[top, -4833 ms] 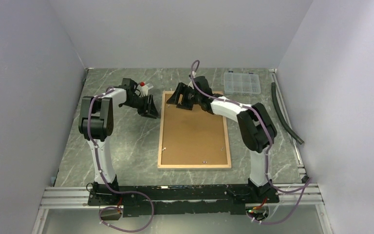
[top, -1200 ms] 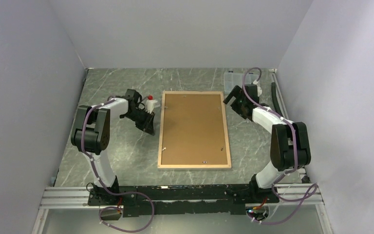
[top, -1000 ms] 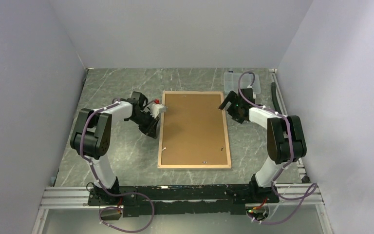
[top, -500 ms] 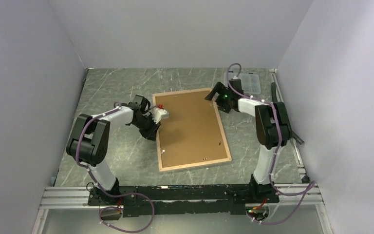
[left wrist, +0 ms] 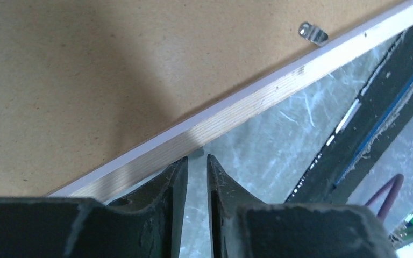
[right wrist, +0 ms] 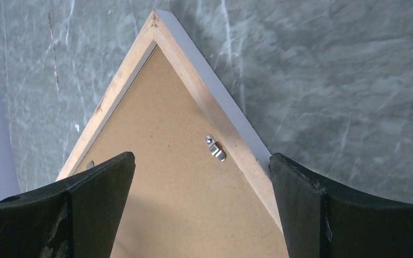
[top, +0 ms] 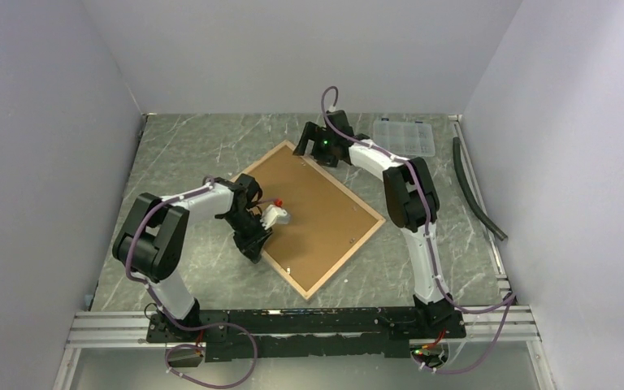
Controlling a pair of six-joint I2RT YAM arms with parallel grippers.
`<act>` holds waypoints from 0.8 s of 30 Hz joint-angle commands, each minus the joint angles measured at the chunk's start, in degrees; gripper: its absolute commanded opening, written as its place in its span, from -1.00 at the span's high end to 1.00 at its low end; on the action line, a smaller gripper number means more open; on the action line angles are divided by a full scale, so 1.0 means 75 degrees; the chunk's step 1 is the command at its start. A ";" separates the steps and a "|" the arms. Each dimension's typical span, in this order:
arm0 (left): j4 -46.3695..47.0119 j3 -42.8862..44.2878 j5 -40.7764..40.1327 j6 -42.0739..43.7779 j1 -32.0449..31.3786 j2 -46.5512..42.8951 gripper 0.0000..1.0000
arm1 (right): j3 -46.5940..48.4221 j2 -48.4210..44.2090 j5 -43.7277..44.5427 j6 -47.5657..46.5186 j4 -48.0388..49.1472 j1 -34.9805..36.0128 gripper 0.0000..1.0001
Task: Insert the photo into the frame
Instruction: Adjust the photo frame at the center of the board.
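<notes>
The frame (top: 347, 258) lies back-up and skewed diagonally at the middle of the green marbled bench (top: 187, 154), its light wood rails enclosing a brown fibreboard backing panel (top: 325, 203). The left tool (top: 253, 244) sits low at the frame's near-left rail. In the left wrist view its fingers (left wrist: 172, 177) are drawn to a narrow slit, their tips just at the rail's outer edge, with the bench showing in the gap. The right tool (top: 313, 150) is at the frame's far corner, its fingers (right wrist: 102, 183) spread wide to either side of the far-right rail and one of them against its outer side. A small metal turn clip (right wrist: 215, 148) sits on the panel beside the rail just inside that corner. A clear compartment box (top: 404, 138) rests at the far right of the bench, and a black hose (top: 475, 191) lies along the right edge.
</notes>
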 commanded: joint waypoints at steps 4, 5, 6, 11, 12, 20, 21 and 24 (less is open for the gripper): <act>-0.1529 0.0762 0.0046 0.0993 0.0101 -0.0418 0.37 | -0.0364 -0.1835 0.0546 -0.0346 -0.1206 -0.0454 -1.00; -0.1758 0.0971 0.0059 0.1090 0.0219 -0.0514 0.34 | -0.0697 -0.2243 0.0749 -0.0353 -0.1244 -0.0521 -1.00; -0.1942 0.1296 0.0072 0.1150 0.0428 -0.0585 0.32 | -0.1090 -0.2624 0.0957 -0.0344 -0.1305 -0.0563 -1.00; -0.1905 0.2994 0.0133 0.0870 0.2068 -0.0117 0.25 | -0.3518 -0.4853 0.1153 0.0122 -0.1491 -0.0542 -1.00; -0.1698 0.3380 0.0109 0.0552 0.2447 0.0168 0.23 | -0.4085 -0.5292 0.0958 0.0257 -0.1448 -0.0520 -1.00; -0.1077 0.6238 0.0867 -0.1581 0.4270 0.2949 -0.06 | -0.7995 -0.8780 -0.0491 0.1236 -0.1655 -0.0376 -1.00; -0.1009 0.6384 0.0872 -0.1742 0.4283 0.3150 -0.08 | -0.8317 -0.9100 -0.0608 0.1369 -0.1733 -0.0346 -1.00; -0.0776 0.6556 0.0967 -0.2118 0.4282 0.3561 -0.08 | -0.9132 -0.9825 -0.0951 0.1808 -0.1624 -0.0234 -1.00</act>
